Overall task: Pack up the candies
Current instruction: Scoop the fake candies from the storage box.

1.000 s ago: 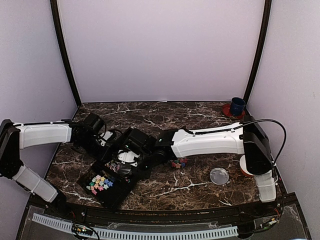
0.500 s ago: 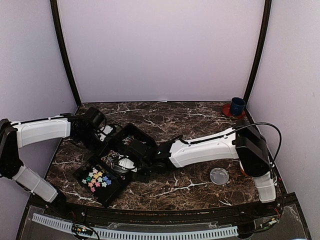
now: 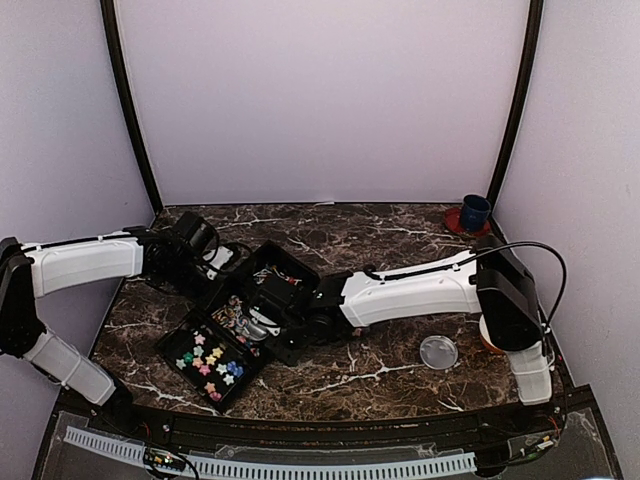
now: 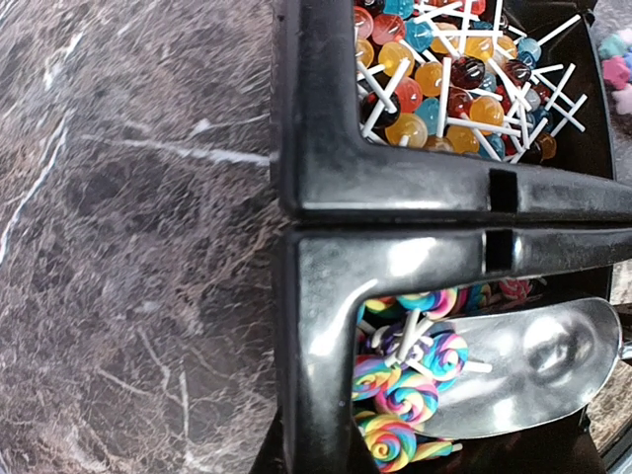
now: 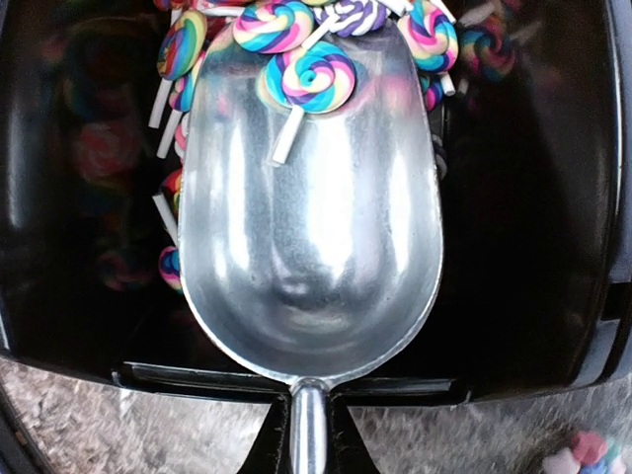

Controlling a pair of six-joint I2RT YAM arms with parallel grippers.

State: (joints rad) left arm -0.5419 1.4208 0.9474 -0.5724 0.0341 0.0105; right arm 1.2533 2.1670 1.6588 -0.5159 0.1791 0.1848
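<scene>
The black tray point(image 3: 277, 350) lies slanted at the table's left. Pastel star candies point(image 3: 210, 358) fill its near compartment, ball lollipops point(image 4: 434, 69) another. Swirl lollipops point(image 4: 410, 390) lie in the compartment that holds the silver scoop point(image 5: 311, 227). One swirl lollipop point(image 5: 316, 74) rests on the scoop's front lip. My right gripper point(image 5: 311, 439) is shut on the scoop's handle, just outside the tray wall point(image 5: 296, 377). My left gripper point(image 3: 215, 265) is shut on the tray's far rim point(image 4: 326, 197), and its fingers hardly show in the left wrist view.
A small clear round jar point(image 3: 438, 351) sits on the marble to the right of the tray. A blue cup on a red saucer point(image 3: 474, 212) stands in the back right corner. A few pastel candies point(image 5: 585, 452) lie loose on the table beside the tray.
The right arm has moved only slightly, keeping the scoop in the tray's swirl lollipop compartment. The tray has turned and shifted slightly in the left gripper's hold.
</scene>
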